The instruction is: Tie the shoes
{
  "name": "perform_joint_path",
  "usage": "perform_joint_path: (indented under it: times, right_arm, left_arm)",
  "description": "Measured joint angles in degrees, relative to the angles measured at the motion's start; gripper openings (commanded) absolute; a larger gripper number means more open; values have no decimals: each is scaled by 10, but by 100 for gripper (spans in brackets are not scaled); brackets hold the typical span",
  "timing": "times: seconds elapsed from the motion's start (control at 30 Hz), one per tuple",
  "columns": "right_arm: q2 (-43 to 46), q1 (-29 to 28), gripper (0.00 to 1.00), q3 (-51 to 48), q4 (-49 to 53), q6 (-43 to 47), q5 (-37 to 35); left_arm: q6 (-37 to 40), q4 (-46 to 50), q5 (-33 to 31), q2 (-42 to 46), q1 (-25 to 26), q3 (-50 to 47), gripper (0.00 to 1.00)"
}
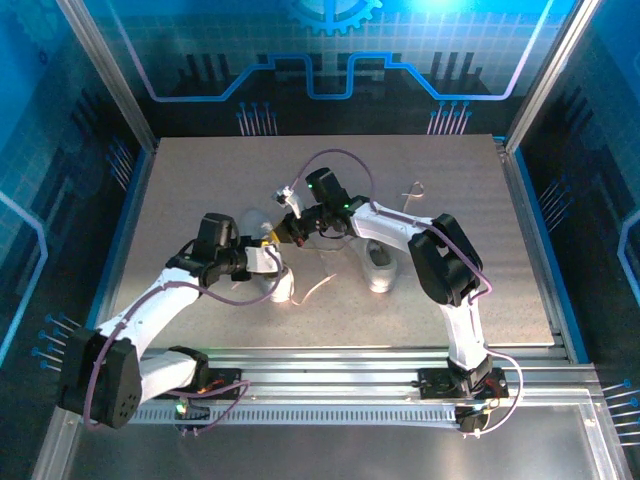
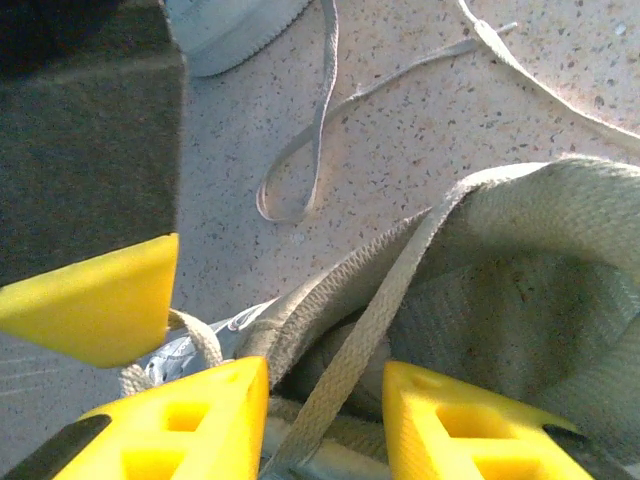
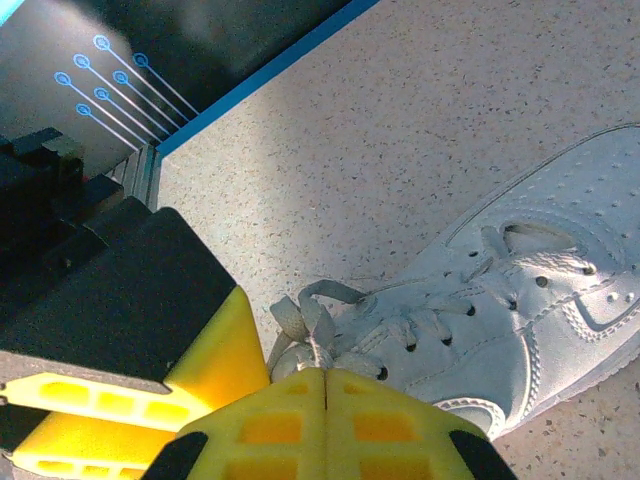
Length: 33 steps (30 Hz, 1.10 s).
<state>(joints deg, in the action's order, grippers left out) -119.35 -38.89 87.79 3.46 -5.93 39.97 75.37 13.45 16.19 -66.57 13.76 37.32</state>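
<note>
While both arms work over the left shoe point(image 1: 278, 288) near the centre of the worktop point(image 1: 450, 180), the second shoe point(image 1: 380, 268) lies apart to its right. The right claw point(image 3: 325, 375) is pressed together, pinching a lace point(image 3: 316, 345) above the eyelets, probably to hold tension for the knot. The left claw point(image 2: 322, 370) stands partly spread astride a lace strand point(image 2: 370, 320) at the shoe's opening, and it clamps nothing.
</note>
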Motion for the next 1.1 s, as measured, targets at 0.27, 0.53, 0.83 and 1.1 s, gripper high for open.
perform_joint_path:
  times: [0.27,0.53,0.83,1.1]
  right_arm:
    - [0,0,0,1,1,0,0]
    - [0,1,0,1,2,5,0]
    - [0,1,0,0,-2,11,0]
    - [1,1,0,-10,-18,11,2]
  left_arm:
    - [14,-7,-33,-13,25,0,25]
    - [-25,-29,-48,-2,23,0,0]
    - [-114,-16,-3,0,-32,31,0]
    - [-156,-7,16,-22,-45,45,16]
